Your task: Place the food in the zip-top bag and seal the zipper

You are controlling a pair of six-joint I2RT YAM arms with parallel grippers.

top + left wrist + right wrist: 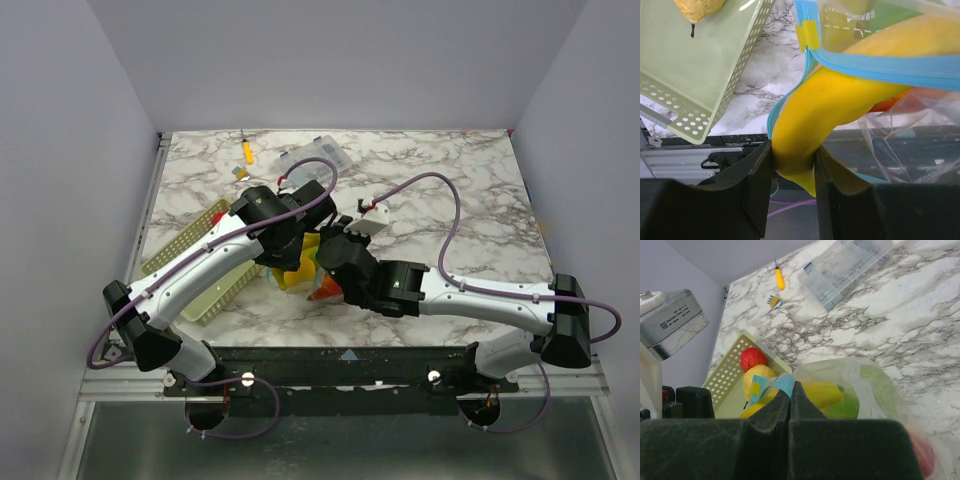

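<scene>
My left gripper (793, 165) is shut on the end of a yellow toy banana (840, 95) that reaches through the mouth of the clear zip-top bag (905, 125), between its light blue zipper strips (890, 67). My right gripper (791, 392) is shut on the blue zipper strip (785, 382) and holds the bag's mouth up. Inside the bag (865, 385) show a yellow piece (822, 392), a green piece (850, 402) and something red at the right edge. In the top view both grippers meet over the bag (310, 272) near the table's middle.
A pale green perforated basket (727, 382) at the left holds a red fruit (753, 359) and a yellow pear (757, 380). A rigid clear compartment box (845, 267) and a small yellow-handled tool (780, 278) lie at the back.
</scene>
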